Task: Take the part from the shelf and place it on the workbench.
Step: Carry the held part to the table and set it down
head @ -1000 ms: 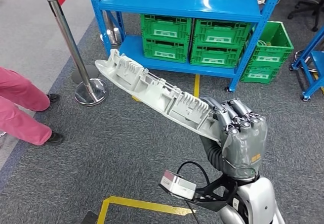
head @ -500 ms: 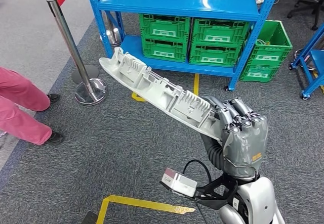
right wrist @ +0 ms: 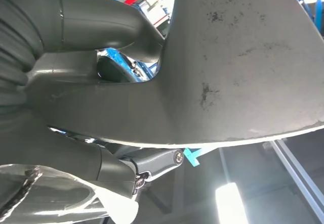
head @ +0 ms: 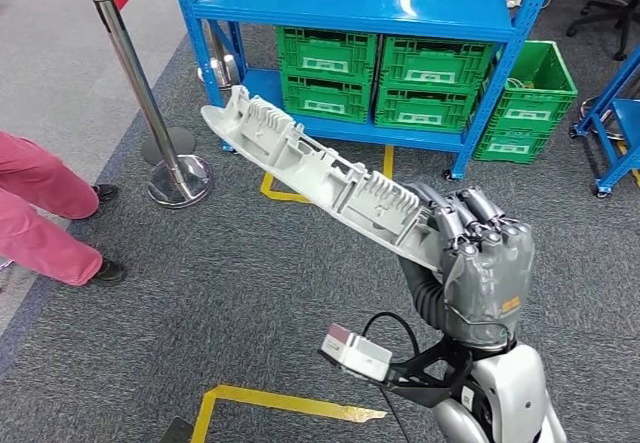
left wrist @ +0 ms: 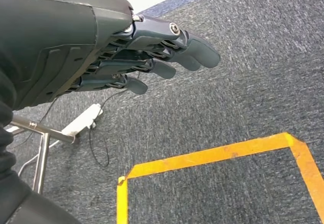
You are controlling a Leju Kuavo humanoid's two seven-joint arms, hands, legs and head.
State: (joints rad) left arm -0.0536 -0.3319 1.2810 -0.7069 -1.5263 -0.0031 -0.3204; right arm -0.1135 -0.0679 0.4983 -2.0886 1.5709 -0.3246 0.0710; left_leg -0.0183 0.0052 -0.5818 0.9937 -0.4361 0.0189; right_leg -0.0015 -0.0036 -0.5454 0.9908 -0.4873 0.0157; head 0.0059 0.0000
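Observation:
A long pale grey ribbed plastic part point(head: 317, 173) hangs in the air over the carpet, slanting from near the shelf down to my right hand point(head: 483, 263), which grips its near end. In the right wrist view the part's smooth underside point(right wrist: 244, 57) lies against the thumb point(right wrist: 95, 27). My left hand point(left wrist: 126, 57) hangs over the grey carpet with its fingers stretched out and nothing in it. The blue shelf point(head: 355, 3) stands ahead.
Green crates point(head: 377, 78) sit on the shelf's lower level and two more point(head: 528, 103) stand stacked beside it. A steel post point(head: 143, 93) with a red rope stands at the left. A person's pink-clad legs point(head: 45, 223) are at the far left. Yellow floor tape point(head: 279, 403) marks the carpet.
My right hand has lifted the part a little; its far tip has risen and shifted right toward the shelf. The scene has barely shifted.

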